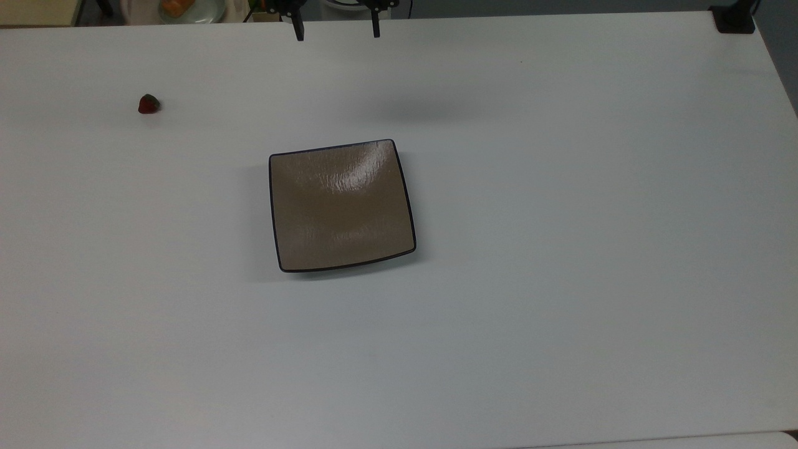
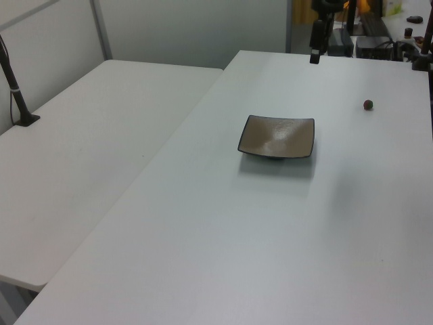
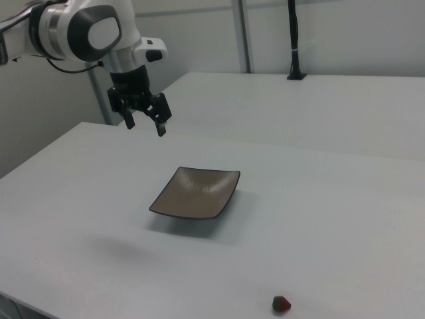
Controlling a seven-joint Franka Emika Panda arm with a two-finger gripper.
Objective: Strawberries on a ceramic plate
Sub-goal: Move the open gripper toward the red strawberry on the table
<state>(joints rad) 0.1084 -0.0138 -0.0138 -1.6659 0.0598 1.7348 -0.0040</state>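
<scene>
Your gripper (image 1: 336, 31) hung wide open and empty over the table's (image 1: 561, 249) far edge, the strawberry (image 1: 148, 104) lying well toward the top view's left.

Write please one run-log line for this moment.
gripper: open, empty, raised above table | strawberry: on table, apart from plate | ceramic plate: empty | step: pick not yet begun

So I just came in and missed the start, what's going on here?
A robot arm is set up to put a strawberry on a square brown plate, but nothing has been picked up yet. The gripper hangs open and empty above the white table, back from the plate. The plate is bare. The strawberry lies on the table well apart from it, toward the top view's left.
</scene>
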